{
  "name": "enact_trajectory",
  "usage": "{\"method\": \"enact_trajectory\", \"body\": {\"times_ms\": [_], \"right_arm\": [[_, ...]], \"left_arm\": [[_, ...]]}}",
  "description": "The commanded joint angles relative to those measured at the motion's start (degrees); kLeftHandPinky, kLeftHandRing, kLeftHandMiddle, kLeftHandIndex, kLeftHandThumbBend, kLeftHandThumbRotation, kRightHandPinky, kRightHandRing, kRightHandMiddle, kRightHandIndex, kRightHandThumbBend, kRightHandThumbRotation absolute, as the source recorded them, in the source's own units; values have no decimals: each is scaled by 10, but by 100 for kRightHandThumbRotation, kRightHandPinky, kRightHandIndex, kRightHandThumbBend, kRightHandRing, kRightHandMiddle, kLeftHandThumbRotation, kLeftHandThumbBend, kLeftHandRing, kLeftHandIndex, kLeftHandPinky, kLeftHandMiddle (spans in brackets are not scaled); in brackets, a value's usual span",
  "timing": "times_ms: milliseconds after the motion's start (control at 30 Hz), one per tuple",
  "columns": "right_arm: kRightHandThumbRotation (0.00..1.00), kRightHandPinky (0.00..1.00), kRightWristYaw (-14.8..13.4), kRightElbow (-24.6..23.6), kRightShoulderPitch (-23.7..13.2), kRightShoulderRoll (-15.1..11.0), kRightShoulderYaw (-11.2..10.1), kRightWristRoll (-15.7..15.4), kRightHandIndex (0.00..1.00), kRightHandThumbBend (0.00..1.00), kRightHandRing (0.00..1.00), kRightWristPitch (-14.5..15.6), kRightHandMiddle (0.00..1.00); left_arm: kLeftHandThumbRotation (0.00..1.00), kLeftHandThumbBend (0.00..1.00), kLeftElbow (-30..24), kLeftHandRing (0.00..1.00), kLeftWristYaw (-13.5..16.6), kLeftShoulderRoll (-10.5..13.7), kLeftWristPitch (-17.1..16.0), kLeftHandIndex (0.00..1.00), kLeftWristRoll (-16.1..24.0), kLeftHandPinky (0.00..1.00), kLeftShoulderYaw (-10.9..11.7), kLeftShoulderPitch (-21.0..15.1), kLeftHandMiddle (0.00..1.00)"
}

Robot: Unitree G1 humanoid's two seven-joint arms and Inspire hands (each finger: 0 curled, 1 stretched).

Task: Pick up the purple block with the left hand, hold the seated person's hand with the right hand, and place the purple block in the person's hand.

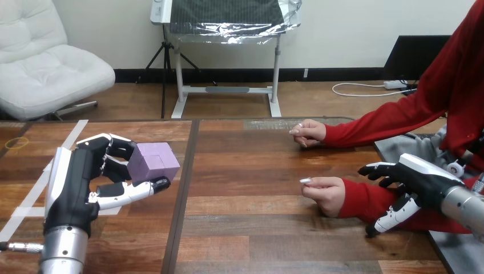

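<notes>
The purple block is above the left of the wooden table. My left hand is around it: curled fingers press its left side and the thumb reaches along its front lower edge. The block is lifted off the table. The person's nearer hand, loosely closed, lies on the table at centre right. My right hand is over that arm's red sleeve, fingers relaxed and pointing left, thumb hanging in front of the sleeve without clasping it.
The person's farther hand rests closed on the table near its back edge. White tape strips lie on the table at the left. A dark seam runs front to back between the two tabletop halves.
</notes>
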Motion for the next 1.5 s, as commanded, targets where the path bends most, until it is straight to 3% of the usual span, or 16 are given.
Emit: {"method": "enact_trajectory", "body": {"times_ms": [0,467,900,1467], "right_arm": [[0,73,-3,-3,-46,-13,3,0,88,100,86,17,89],[0,70,-30,0,-40,-7,20,-19,84,99,81,16,85],[0,67,-52,4,-38,1,39,-34,77,92,74,13,77],[0,49,-60,10,-44,7,65,-58,62,78,54,23,60]], "left_arm": [[0,64,-11,39,0,5,-17,40,-6,37,11,-26,40],[0,63,-6,38,-5,5,-27,40,-12,36,15,-26,40],[0,63,-15,39,-2,8,-15,40,-3,36,14,-21,41],[0,62,-15,38,-1,9,-22,41,-3,36,15,-21,40]]}}
